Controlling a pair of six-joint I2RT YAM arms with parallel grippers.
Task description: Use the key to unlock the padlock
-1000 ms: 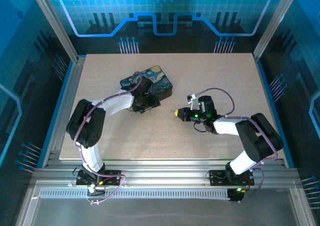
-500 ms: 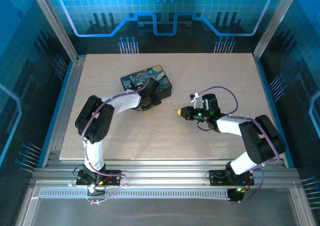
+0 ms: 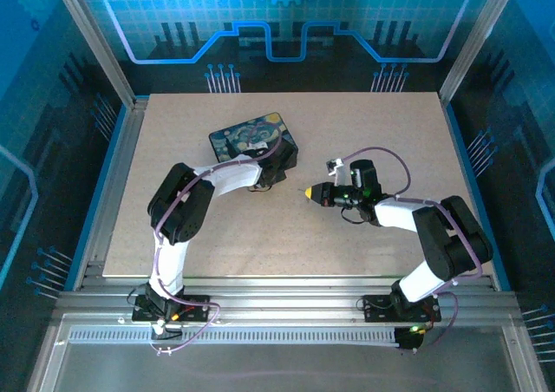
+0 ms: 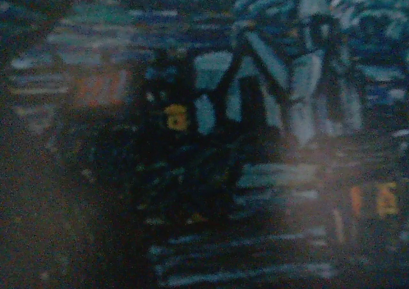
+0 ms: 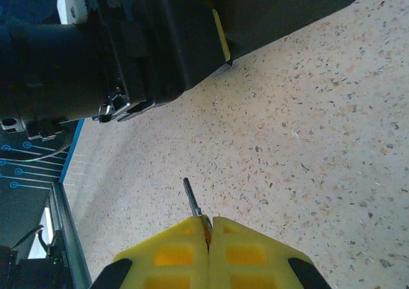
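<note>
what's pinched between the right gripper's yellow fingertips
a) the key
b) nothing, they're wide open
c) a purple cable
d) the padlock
a: in the right wrist view the right gripper is closed on the thin silvery key, whose blade sticks out over the speckled table.

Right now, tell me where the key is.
In the right wrist view the key is pinched in the right gripper, blade sticking out over the table, below centre, pointing toward the box.
</note>
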